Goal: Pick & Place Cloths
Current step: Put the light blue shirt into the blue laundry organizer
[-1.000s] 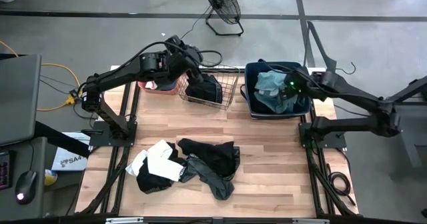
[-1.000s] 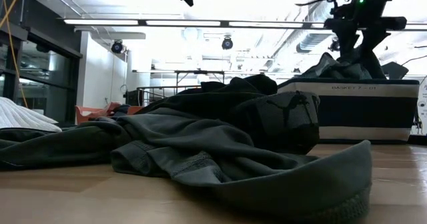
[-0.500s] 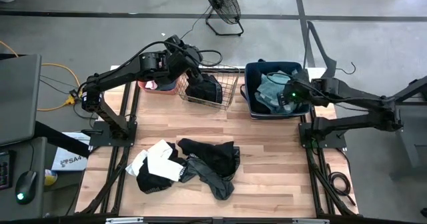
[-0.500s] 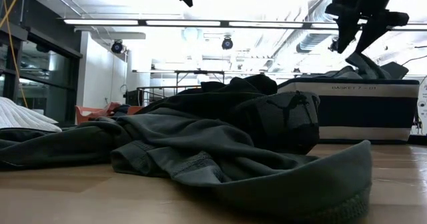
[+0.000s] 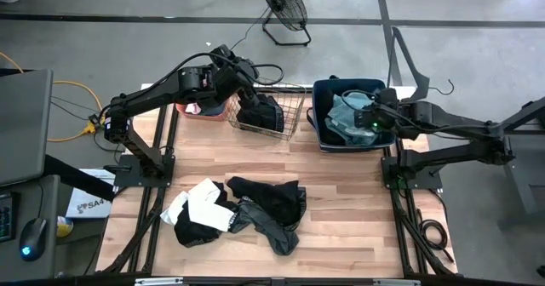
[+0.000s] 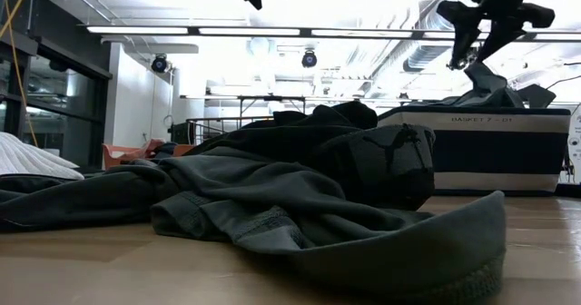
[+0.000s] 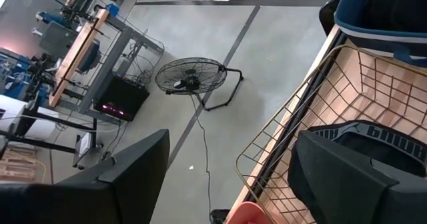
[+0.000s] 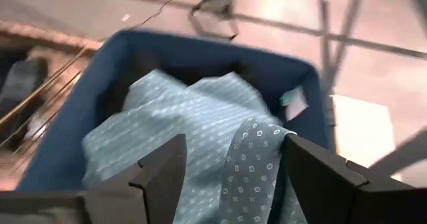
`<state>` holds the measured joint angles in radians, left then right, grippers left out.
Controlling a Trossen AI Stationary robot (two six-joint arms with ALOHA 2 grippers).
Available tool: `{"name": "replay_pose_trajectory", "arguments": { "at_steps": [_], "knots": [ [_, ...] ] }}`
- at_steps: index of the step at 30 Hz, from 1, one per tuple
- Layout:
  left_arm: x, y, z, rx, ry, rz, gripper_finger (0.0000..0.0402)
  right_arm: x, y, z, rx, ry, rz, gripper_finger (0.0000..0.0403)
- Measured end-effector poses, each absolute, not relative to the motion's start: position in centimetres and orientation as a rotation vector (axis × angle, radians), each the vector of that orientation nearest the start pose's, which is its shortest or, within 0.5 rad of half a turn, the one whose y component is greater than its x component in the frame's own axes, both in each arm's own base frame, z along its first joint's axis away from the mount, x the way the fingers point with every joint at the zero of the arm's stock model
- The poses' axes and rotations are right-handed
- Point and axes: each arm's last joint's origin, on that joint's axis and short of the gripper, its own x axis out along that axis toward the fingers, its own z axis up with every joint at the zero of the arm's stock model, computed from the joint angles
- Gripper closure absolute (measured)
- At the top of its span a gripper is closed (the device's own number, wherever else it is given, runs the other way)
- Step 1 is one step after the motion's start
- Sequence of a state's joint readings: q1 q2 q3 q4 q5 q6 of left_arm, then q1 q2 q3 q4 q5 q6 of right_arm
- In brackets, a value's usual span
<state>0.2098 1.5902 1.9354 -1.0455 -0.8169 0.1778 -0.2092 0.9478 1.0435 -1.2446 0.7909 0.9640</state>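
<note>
**Overhead, both grippers hang empty above the far baskets**

The right gripper (image 5: 364, 121) hovers over the dark blue bin (image 5: 322, 131) at the table's far right, fingers spread and holding nothing. Under it the teal cloth (image 8: 193, 127) lies loose inside the bin (patterned with small dots in the right wrist view), partly draped toward one wall, and one finger touches a raised fold of the fabric.

The left gripper (image 5: 247, 80) hangs above the wire basket (image 5: 294, 116) at the far middle, jaws at their widest and empty. A black garment (image 5: 261, 111) sits in that basket; the left wrist view shows it bearing a light logo.

Near the front of the wooden table (image 5: 341, 201) a white-and-black piece (image 5: 203, 208) lies touching a heap of black cloths (image 5: 272, 208), which fills most of the low view.

A coral tub (image 5: 211, 110) sits beside the wire basket.
</note>
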Motion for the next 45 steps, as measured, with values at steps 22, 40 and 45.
{"name": "replay_pose_trajectory", "arguments": {
  "at_steps": [22,40,45],
  "knots": [
    [29.1,8.3,45.0,0.379,0.797,0.921,0.008,11.5,-3.7,30.8,0.648,1.003,-1.193,0.0378],
    [28.6,8.3,44.4,0.374,0.861,0.917,0.008,12.2,-2.8,30.2,0.686,1.136,-1.119,0.0381],
    [28.6,8.2,44.4,0.374,0.862,0.917,0.008,12.3,-2.2,30.1,0.654,1.185,-1.079,0.0327]
  ]
}}
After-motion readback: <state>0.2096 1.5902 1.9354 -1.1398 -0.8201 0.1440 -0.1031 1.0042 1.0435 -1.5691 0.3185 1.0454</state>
